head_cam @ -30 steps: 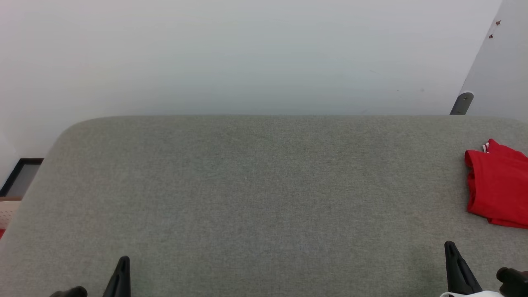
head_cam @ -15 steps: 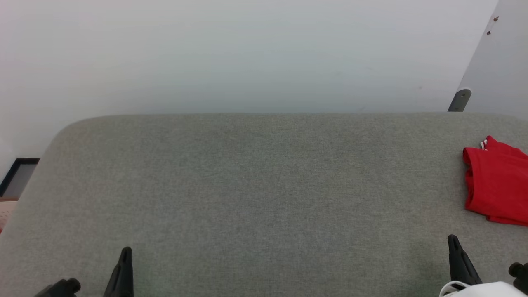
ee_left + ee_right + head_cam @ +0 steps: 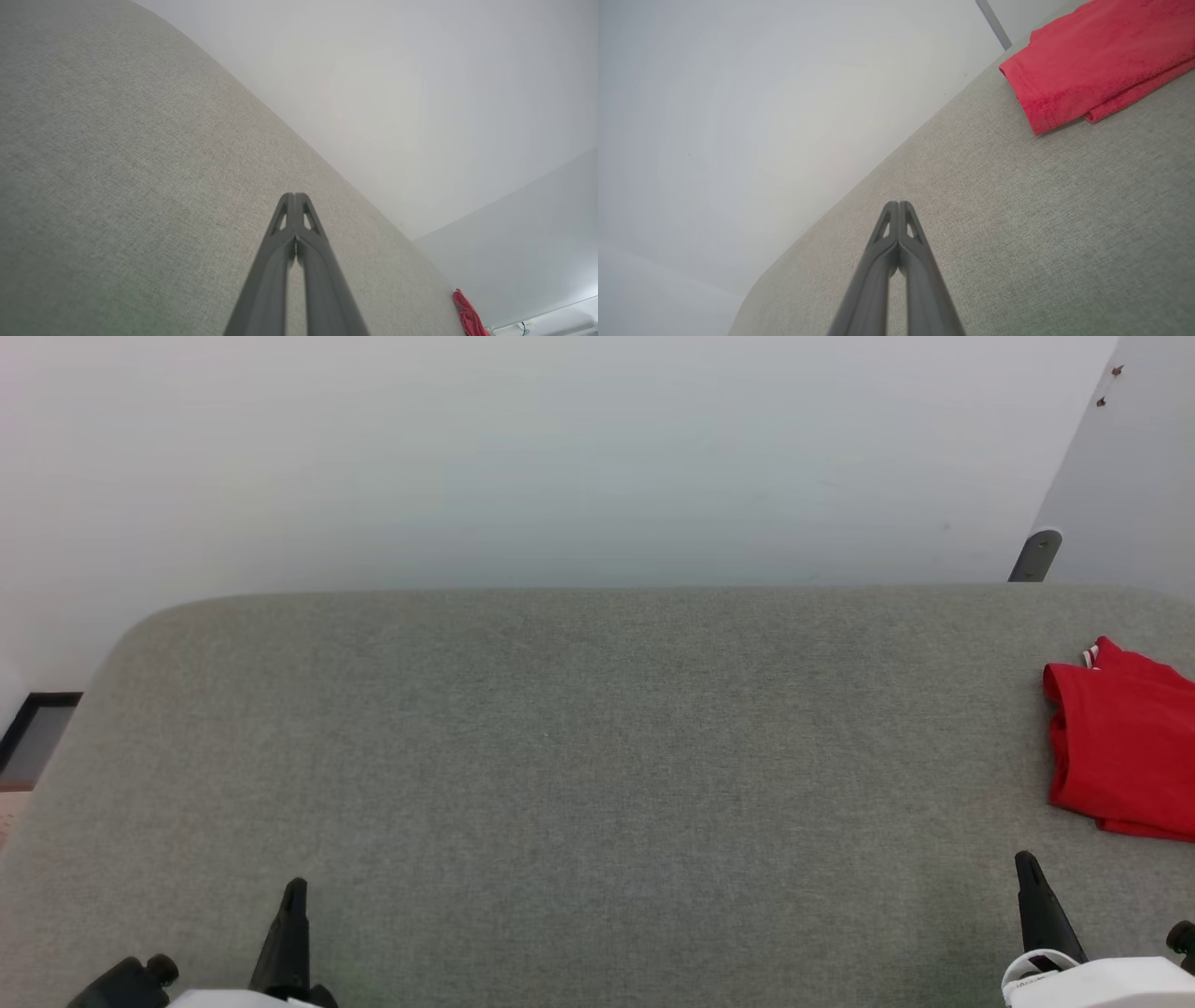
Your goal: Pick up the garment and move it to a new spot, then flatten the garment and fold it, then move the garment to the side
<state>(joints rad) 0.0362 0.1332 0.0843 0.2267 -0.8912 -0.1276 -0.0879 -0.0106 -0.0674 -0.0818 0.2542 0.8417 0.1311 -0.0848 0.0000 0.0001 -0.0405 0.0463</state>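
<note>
The red jersey [image 3: 1116, 751] lies folded at the bench's [image 3: 597, 756] right end, the task seemingly done: my left pincer [image 3: 295, 198] and right pincer [image 3: 899, 205], pressed together empty, need only park.

Light: bright, even and diffuse across all three of my feeds.
Shadows: soft only; I note a thin dark line under the near edge of the garment [image 3: 1087, 60] in the right wrist view.
Colour: the wall [image 3: 560, 457] is washed pale, with a faint pink cast at its far left in the head view.
Sharpness: the weave of the fabric surface [image 3: 579, 756] is crisp mid-frame.
Distortion: both wrist views bow its far edge into a curve.
Focus: left gripper [image 3: 295, 198] and right gripper [image 3: 899, 205] are sharp at the tips and blurred toward the lens.
</note>
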